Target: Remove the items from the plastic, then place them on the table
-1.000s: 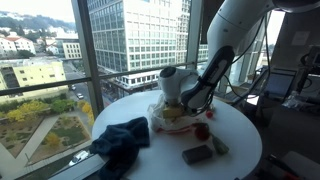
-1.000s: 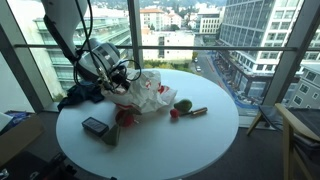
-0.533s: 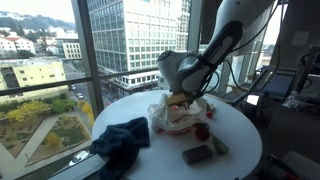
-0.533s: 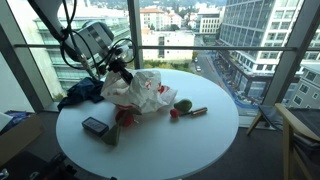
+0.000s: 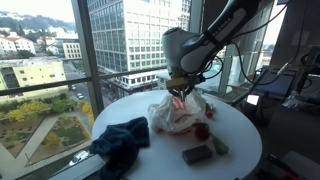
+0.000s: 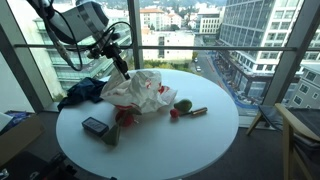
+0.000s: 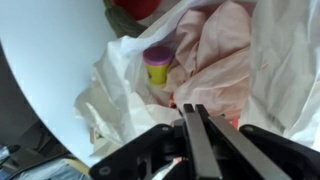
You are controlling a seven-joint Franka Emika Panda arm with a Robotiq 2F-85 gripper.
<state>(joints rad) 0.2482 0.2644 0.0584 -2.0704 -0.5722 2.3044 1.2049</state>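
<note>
A crumpled white plastic bag (image 5: 178, 112) with red print lies on the round white table (image 5: 240, 125); it also shows in the other exterior view (image 6: 140, 92) and fills the wrist view (image 7: 225, 50). A small yellow pot with a purple lid (image 7: 157, 65) lies in the bag's folds. My gripper (image 5: 178, 88) hangs just above the bag's top, also seen in an exterior view (image 6: 122, 68) and the wrist view (image 7: 198, 125). Its fingers are pressed together and nothing shows between them.
On the table beside the bag lie a red item (image 5: 202, 131), a green item (image 5: 218, 146), a dark flat box (image 5: 196, 154), a green fruit (image 6: 183, 105) and a brown stick (image 6: 198, 111). A blue cloth (image 5: 120, 140) lies at the table edge by the window.
My gripper has risen out of the bag and now hangs above its top. The bag and the items on the table have not moved.
</note>
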